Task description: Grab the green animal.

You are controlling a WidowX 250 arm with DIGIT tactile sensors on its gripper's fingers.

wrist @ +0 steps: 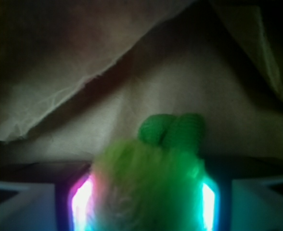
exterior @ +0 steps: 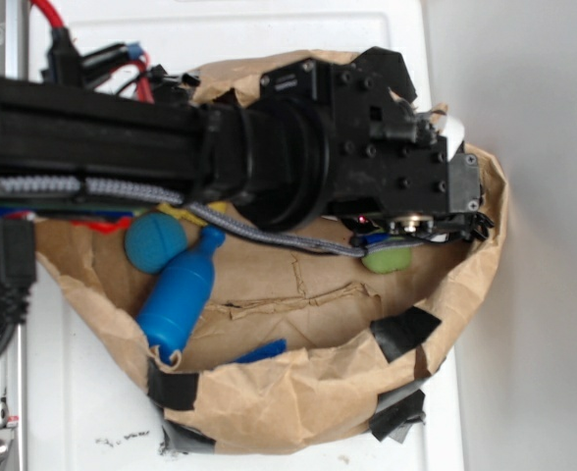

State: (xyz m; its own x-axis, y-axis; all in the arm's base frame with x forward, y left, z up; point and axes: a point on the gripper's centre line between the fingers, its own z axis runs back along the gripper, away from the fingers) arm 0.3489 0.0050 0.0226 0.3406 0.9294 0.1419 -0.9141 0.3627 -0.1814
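The green animal point(exterior: 387, 259) shows as a small light-green lump under the black gripper point(exterior: 421, 231), at the right end of the brown paper bag point(exterior: 269, 392). In the wrist view the green animal point(wrist: 151, 173) fills the gap between the two glowing pads point(wrist: 81, 202), its fuzzy yellow-green tuft in front and two darker green nubs point(wrist: 173, 129) behind. The gripper point(wrist: 145, 202) is shut on it, with both pads against the fur. The arm hides the rest of the toy in the exterior view.
The bag also holds a teal ball point(exterior: 155, 241), a blue bottle point(exterior: 179, 294) lying on its side and a small blue piece point(exterior: 261, 351). The bag's crumpled wall, patched with black tape point(exterior: 404, 332), rises close around the gripper. Paper wall point(wrist: 189, 72) stands just behind the toy.
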